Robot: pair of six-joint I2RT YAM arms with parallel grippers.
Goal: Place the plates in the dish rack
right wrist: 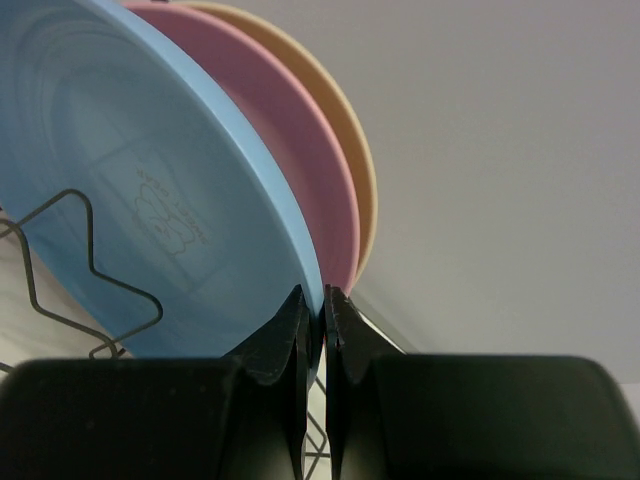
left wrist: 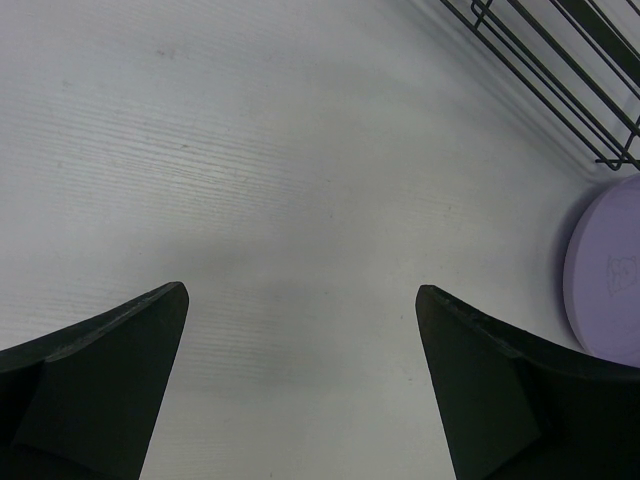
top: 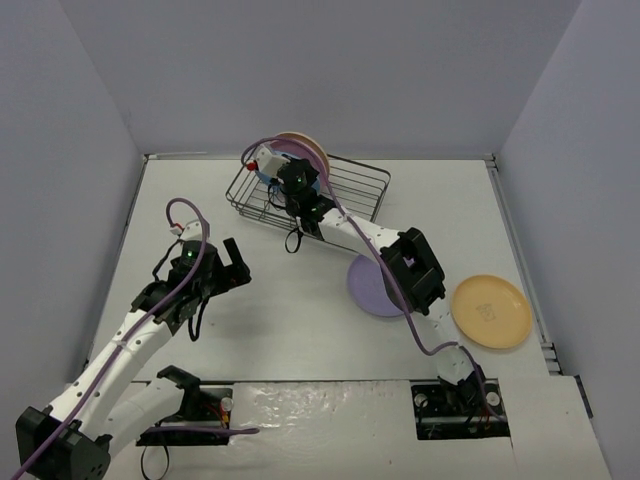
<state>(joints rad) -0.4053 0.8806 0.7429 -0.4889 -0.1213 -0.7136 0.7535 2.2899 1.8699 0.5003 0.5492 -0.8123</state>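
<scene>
The dish rack (top: 350, 190) stands at the back of the table. In the right wrist view the blue plate (right wrist: 150, 200), the pink plate (right wrist: 290, 170) and the cream plate (right wrist: 352, 150) stand on edge side by side, with a rack divider wire (right wrist: 90, 280) in front of the blue one. My right gripper (right wrist: 313, 297) is shut on the blue plate's rim; from above it (top: 297, 180) is over the rack. The lilac plate (top: 368, 290) and the orange-yellow plate (top: 490, 310) lie flat on the table. My left gripper (top: 228, 262) is open and empty over bare table.
The left wrist view shows the rack's corner (left wrist: 560, 60) at top right and the lilac plate (left wrist: 605, 270) at the right edge. The right arm stretches over the lilac plate. Grey walls enclose the table on three sides.
</scene>
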